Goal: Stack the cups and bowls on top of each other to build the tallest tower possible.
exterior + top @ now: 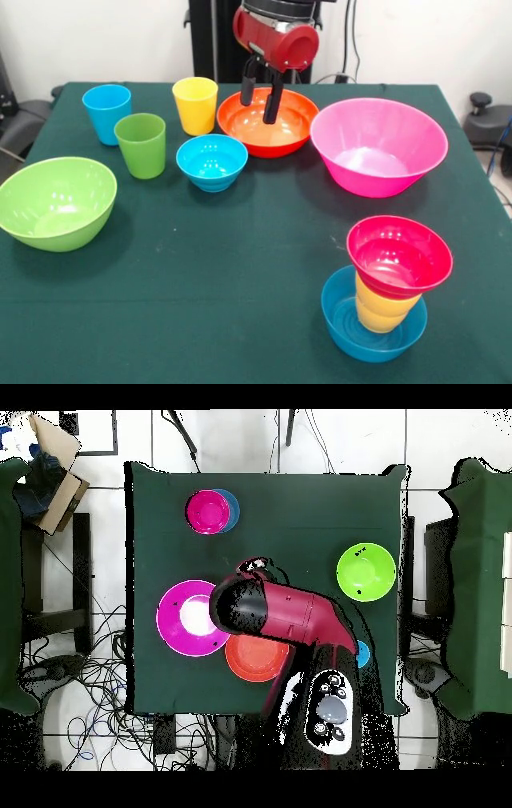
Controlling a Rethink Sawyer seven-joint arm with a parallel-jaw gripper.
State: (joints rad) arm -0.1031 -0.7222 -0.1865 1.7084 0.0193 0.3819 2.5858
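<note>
The dark green cloth-covered table [240, 320] carries everything, some pieces close together or stacked. At the right of the front view sits the large glossy pink plastic bowl [378, 146], upright and empty; at the left edge lies the large lime green plastic bowl [56, 202]. At the top centre the wide orange plastic bowl [268, 122] rests just beside the pink one, and the robot's hand [262, 100] hangs over its rim with its two dark fingers [274, 100] fully parted, holding nothing.

In the lower right stands the start of a tower [384, 300]: a small blue bowl at the bottom, a squat yellow-orange stepped cup inside it, and a small red bowl perched on top, tilted. A second small blue plastic bowl [212, 162] sits in the middle, below the orange one. Three tumblers stand at the upper left: yellow [195, 105], green [142, 144] and light blue [106, 113].

All pieces look light, stiff and slippery, so they should slide easily under a push. The orange bowl's thin rim seems the best place to pinch, one finger inside and one outside.
</note>
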